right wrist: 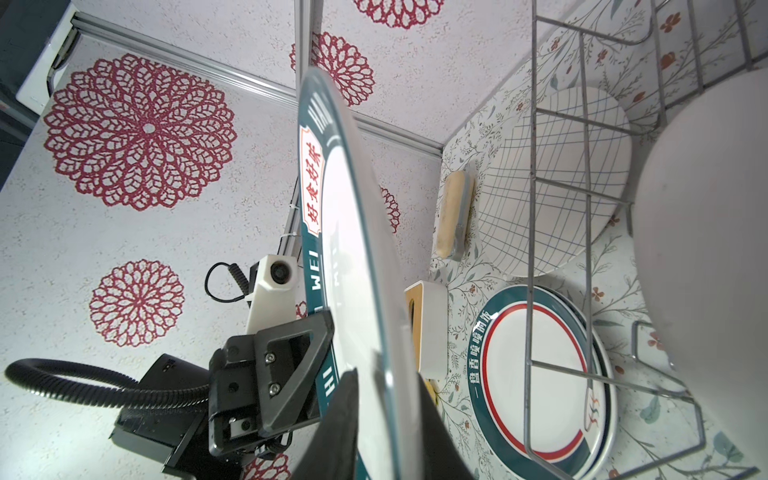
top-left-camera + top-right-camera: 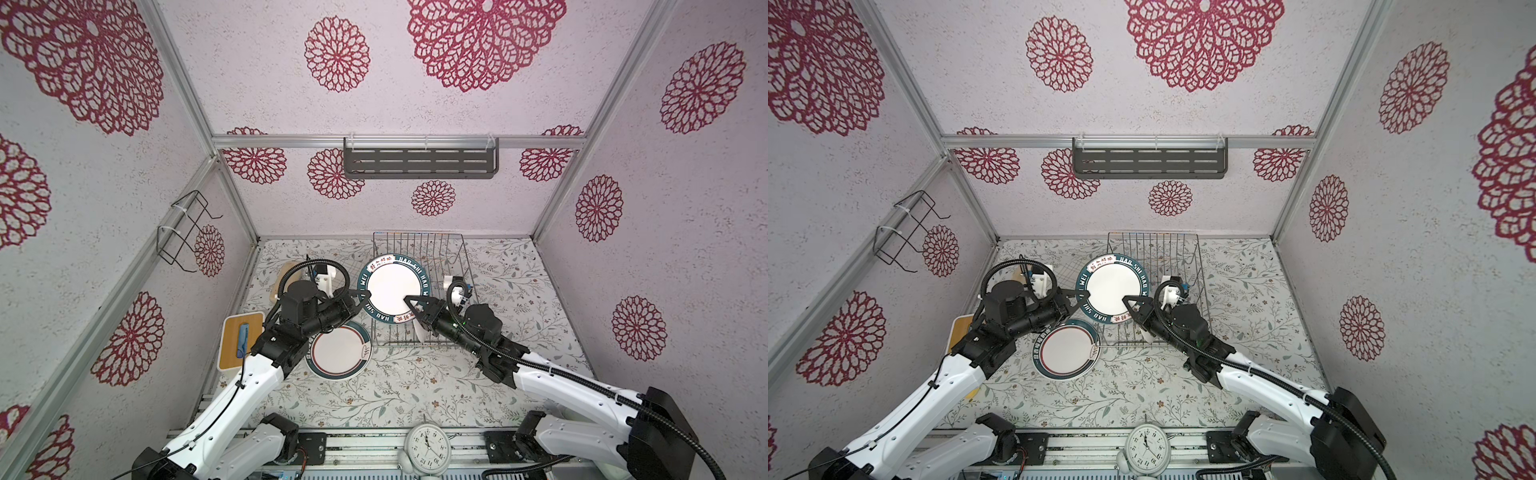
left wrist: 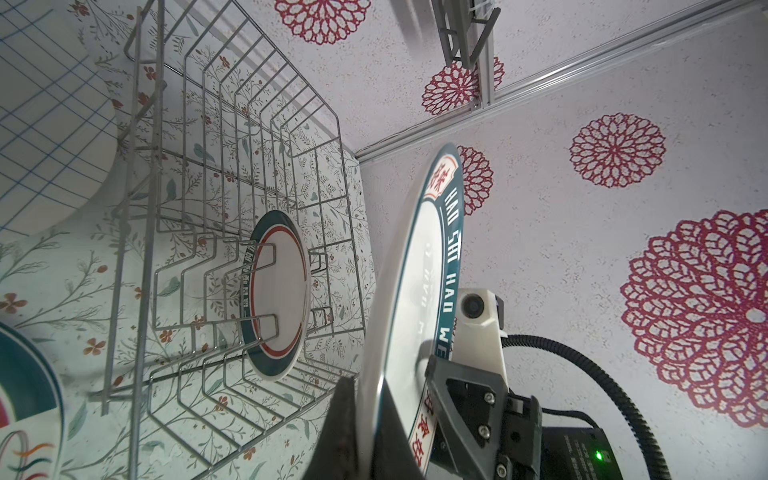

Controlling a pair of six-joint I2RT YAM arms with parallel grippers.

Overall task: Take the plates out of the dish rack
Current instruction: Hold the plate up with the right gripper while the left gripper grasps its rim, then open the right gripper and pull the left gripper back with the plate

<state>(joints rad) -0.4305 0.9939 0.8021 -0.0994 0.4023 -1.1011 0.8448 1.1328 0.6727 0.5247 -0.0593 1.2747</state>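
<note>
The left claw (image 2: 365,296) pinches the held plate (image 2: 392,286) by its rim, above the rack (image 2: 436,253). The right claw (image 2: 409,300) straddles the opposite rim; I cannot tell whether it grips or merely brackets it. This is likely a handover, since unloaded plates lie left of the rack: the grid plate (image 1: 552,178) and a stack (image 2: 338,351), flat on the tabletop (image 2: 415,386). One racked plate (image 3: 276,295) stands upright between the rack's tines, not yet unloaded.
</note>
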